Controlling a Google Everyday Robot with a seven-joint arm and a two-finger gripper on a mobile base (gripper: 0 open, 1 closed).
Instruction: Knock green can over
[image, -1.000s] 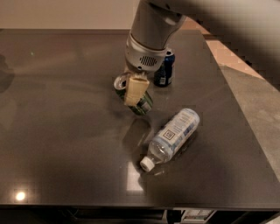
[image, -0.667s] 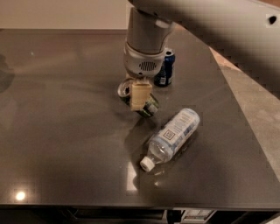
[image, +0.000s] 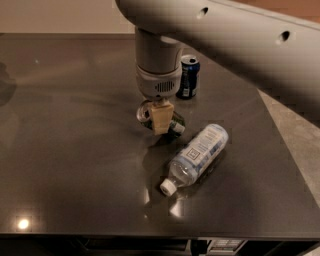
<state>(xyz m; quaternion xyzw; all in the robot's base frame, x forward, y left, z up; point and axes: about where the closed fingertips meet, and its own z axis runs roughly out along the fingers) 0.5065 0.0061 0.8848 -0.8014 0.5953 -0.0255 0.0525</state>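
Note:
The green can (image: 172, 124) lies on its side on the dark table (image: 65, 150), its silver top (image: 143, 113) pointing left and a pale patch at its right end. My gripper (image: 161, 117) hangs straight above the can's middle, its tan fingertip (image: 161, 117) covering part of the can. The arm reaches in from the upper right.
A dark blue can (image: 188, 76) stands upright just behind and right of the gripper. A clear plastic bottle (image: 196, 154) with a white cap lies on its side in front and right of the green can. The table's right edge borders a pale floor (image: 300, 145).
The arm has shifted a little left and toward the front. The green can lies more fully on its side and sits slightly farther right under the gripper.

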